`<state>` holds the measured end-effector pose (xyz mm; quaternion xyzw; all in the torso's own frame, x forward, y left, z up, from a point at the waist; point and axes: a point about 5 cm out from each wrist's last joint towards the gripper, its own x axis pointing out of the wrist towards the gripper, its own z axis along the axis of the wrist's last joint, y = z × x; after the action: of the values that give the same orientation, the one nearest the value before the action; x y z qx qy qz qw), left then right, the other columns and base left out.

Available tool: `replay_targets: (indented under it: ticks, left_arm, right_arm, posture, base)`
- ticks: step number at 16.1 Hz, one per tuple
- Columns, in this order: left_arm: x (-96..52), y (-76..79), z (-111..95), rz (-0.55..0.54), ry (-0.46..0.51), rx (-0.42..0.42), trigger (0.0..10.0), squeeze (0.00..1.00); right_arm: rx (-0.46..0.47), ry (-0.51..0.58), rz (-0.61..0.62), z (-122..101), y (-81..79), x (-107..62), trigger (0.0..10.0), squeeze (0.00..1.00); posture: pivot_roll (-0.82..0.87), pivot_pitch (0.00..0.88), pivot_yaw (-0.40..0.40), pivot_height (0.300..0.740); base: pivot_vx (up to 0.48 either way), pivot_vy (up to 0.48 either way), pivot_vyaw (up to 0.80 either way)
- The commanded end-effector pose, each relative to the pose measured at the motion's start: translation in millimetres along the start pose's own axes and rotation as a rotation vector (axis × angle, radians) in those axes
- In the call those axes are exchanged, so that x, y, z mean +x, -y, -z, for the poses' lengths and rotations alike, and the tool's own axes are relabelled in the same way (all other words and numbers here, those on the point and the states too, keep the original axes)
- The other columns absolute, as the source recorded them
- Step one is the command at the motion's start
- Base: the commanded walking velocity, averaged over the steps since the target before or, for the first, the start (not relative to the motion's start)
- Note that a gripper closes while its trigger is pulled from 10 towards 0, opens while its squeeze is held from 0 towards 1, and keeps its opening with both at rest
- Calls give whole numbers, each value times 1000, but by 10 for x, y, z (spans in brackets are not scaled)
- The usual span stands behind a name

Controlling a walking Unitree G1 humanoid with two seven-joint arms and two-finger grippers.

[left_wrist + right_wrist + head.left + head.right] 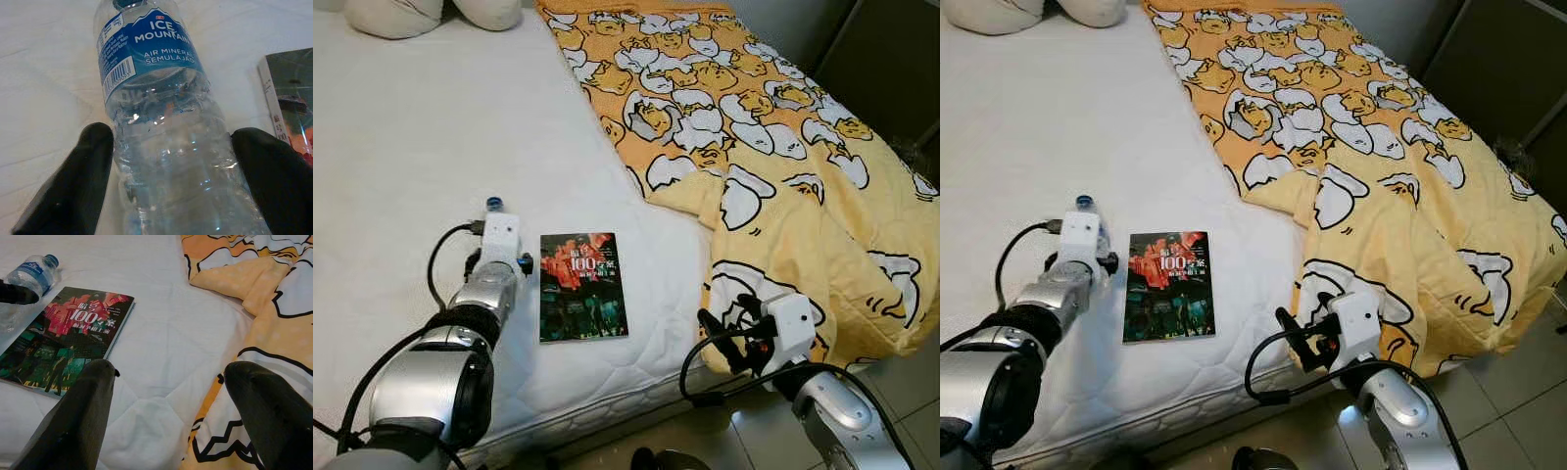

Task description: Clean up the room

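Observation:
A clear water bottle (161, 112) with a blue Ice Mountain label lies on the white mattress (421, 127); its blue cap (494, 204) pokes out beyond my left wrist. My left gripper (171, 142) is open and straddles the bottle's body, one black finger close against each side. Just right of the bottle, a dark book (582, 286) with red cover art lies flat. My right gripper (168, 372) hovers open and holds nothing at the bed's near edge, between the book and the yellow patterned blanket (754, 147).
The blanket covers the bed's right half and hangs over its near right corner. Two pale pillows (391, 15) lie at the head. Tiled floor (901, 392) shows at lower right, with dark furniture (891, 59) beyond the bed.

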<state>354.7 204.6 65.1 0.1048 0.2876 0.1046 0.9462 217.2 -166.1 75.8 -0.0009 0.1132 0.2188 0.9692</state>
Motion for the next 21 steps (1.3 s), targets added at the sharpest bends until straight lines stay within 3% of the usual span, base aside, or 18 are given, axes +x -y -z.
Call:
replay_targets:
  ticks: [1,4,6,8,11,12,14,15,17,19,20,21]
  left_arm:
    - [-15,109,195,50,-60,-9,0,0]
    - [-19,155,140,88,-10,-89,0,0]
    - [-38,269,130,148,4,-212,0,0]
    - [-93,476,52,239,112,-180,0,0]
    - [-145,529,-69,273,251,-132,0,0]
    - [-212,475,-193,274,399,-143,0,0]
    - [-291,358,-216,246,507,-130,0,0]
    - [-333,307,-205,231,542,-125,0,0]
    - [-407,182,-166,171,622,-93,0,0]
    - [-464,135,-145,150,669,-62,0,0]
    - [-561,92,-89,151,723,-97,0,0]
    - [-603,93,11,171,710,-116,0,0]
  right_arm:
    - [-7,2,25,-19,42,-1,10000,0]
    - [3,30,73,-66,142,79,10000,0]
    - [7,56,102,-91,190,162,10000,0]
    - [38,99,182,-127,301,258,10000,0]
    - [54,137,251,-162,403,298,10000,0]
    - [78,185,329,-174,483,323,10000,0]
    - [63,244,383,-168,465,363,10000,0]
    - [58,279,414,-163,453,379,10000,0]
    - [-53,328,492,-166,464,404,10000,0]
    - [-84,335,525,-150,499,428,10000,0]
    - [-174,325,526,-129,523,455,10000,0]
    - [-197,298,526,-91,554,469,10000,0]
  posture:
    - [-237,79,-105,740]
    - [-218,41,-80,740]
    - [-198,0,-42,740]
    - [-168,0,-13,740]
    - [-137,0,-4,740]
    - [-98,0,-2,740]
    - [-66,0,-4,740]
    - [-50,0,-5,740]
    - [-27,0,-11,740]
    - [-20,0,-12,740]
    - [-16,0,-12,740]
    - [-13,0,-14,740]
  base:
    - [0,0,0]
    - [0,0,0]
    - [0,0,0]
    - [0,0,0]
    - [0,0,0]
    - [0,0,0]
    - [0,0,0]
    - [0,0,0]
    - [0,0,0]
    - [0,0,0]
    - [0,0,0]
    - [0,0,0]
